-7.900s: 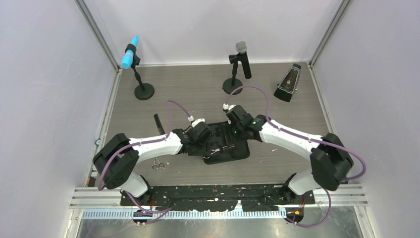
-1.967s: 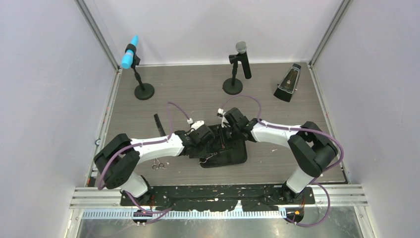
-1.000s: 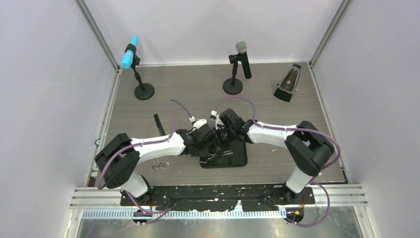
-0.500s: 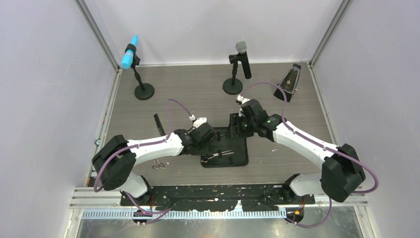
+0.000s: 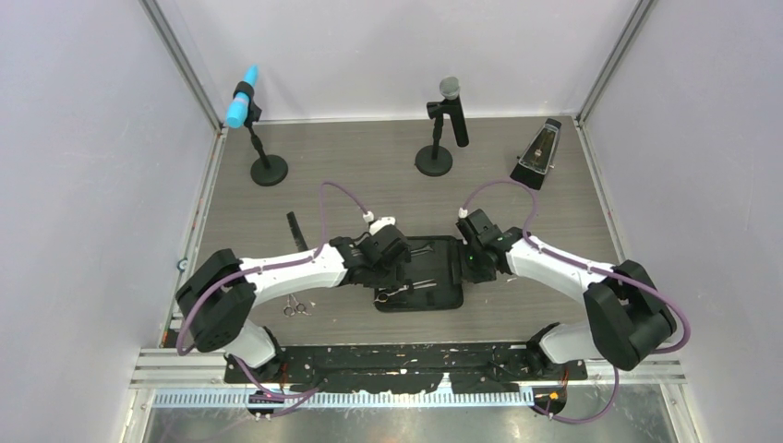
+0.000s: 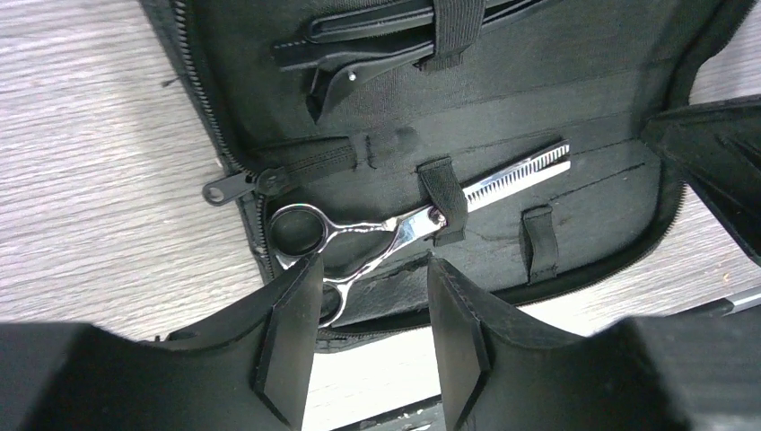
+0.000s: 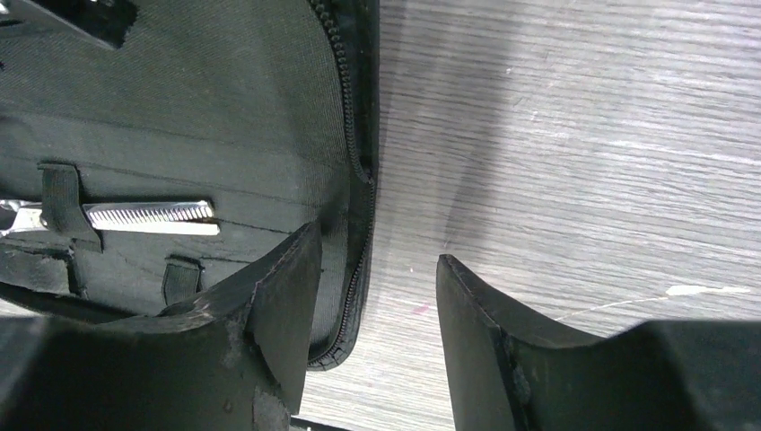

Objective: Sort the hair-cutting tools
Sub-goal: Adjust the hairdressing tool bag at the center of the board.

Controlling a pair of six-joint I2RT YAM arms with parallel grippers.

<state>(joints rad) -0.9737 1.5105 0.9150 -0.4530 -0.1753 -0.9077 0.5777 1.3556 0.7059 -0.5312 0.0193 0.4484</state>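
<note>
The left pincer (image 6: pixel 368 301) is spread above the scissors (image 6: pixel 408 224) strapped inside the open case (image 6: pixel 574 81); the right pincer (image 7: pixel 377 274), spread, straddles the case's edge; the second scissors (image 5: pixel 295 306) lie on the desk (image 5: pixel 369 175).

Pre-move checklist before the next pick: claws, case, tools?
1. Left claw open and empty: ok.
2. Right claw open and empty, straddling the case's right edge: ok.
3. Case lying open: ok.
4. Scissors strapped into the case: ok.
5. Second scissors stowed: not ok, loose on the table.
6. Comb stowed: not ok, on the table left of the case.
</note>
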